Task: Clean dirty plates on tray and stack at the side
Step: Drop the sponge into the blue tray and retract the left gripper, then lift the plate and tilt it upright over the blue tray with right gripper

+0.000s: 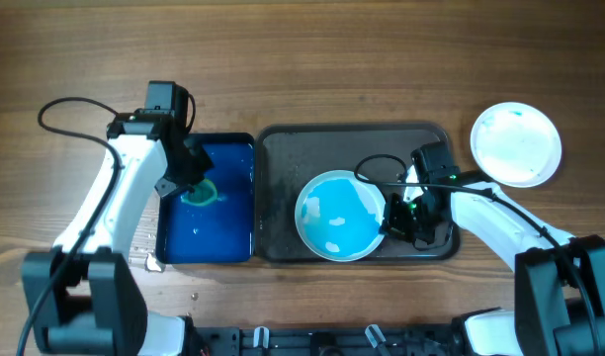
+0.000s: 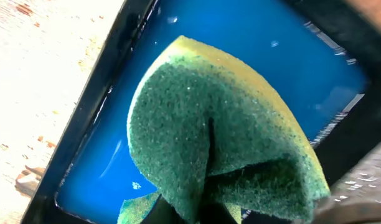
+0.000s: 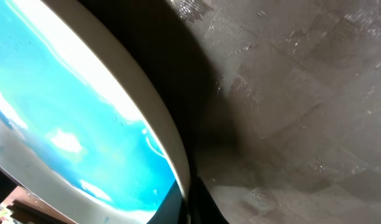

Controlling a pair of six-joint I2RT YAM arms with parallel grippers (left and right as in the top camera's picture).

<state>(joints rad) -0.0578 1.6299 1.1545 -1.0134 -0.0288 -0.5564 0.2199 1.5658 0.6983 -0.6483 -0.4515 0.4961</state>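
A dirty plate [image 1: 337, 216], white with a blue smear over its face, sits tilted on the dark tray [image 1: 283, 158]. My right gripper [image 1: 389, 223] is shut on its right rim; the right wrist view shows the plate [image 3: 84, 124] pinched at its rim above the tray floor [image 3: 302, 93]. Over the blue tray [image 1: 228, 232] of blue liquid, my left gripper [image 1: 189, 183] is shut on a green sponge [image 1: 200, 192]. In the left wrist view the sponge [image 2: 221, 124] is folded and fills the middle of the frame above the liquid [image 2: 265, 56]. A cleaner white plate [image 1: 515, 143] lies on the table at the right.
The blue tray's dark rim [image 2: 91, 106] borders wet wood at the left. A black cable [image 1: 377, 168] loops over the dark tray behind the plate. Bare wooden table [image 1: 302, 59] stretches along the back.
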